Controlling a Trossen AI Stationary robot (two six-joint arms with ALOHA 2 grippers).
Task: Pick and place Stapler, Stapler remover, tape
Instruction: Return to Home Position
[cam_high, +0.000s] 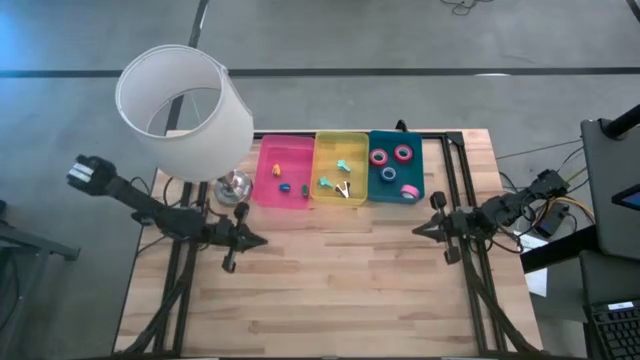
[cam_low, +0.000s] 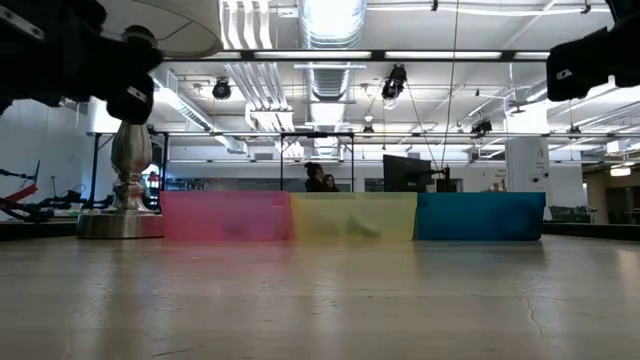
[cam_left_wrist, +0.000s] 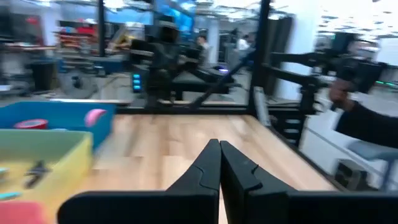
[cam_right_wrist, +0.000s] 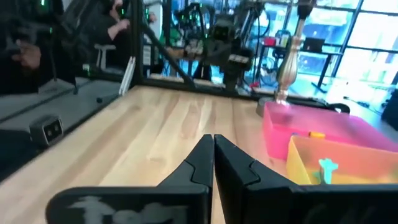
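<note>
Four tape rolls lie in the blue bin (cam_high: 396, 166): two red (cam_high: 378, 157) (cam_high: 403, 153), one dark blue (cam_high: 388, 174), one pink (cam_high: 410, 191). Small coloured pieces lie in the pink bin (cam_high: 283, 170) and the yellow bin (cam_high: 340, 165); which is a stapler or a stapler remover I cannot tell. My left gripper (cam_high: 262, 240) (cam_left_wrist: 219, 147) is shut and hangs over the bare wood near the pink bin. My right gripper (cam_high: 415, 230) (cam_right_wrist: 212, 138) is shut too, near the blue bin. The two point toward each other.
A white lamp shade (cam_high: 185, 105) stands over the table's far left corner on a metal base (cam_high: 233, 187) beside the pink bin. The three bins form a row at the far edge (cam_low: 353, 217). Bare wood (cam_high: 340, 290) spreads between and in front of the grippers. People show in the room behind.
</note>
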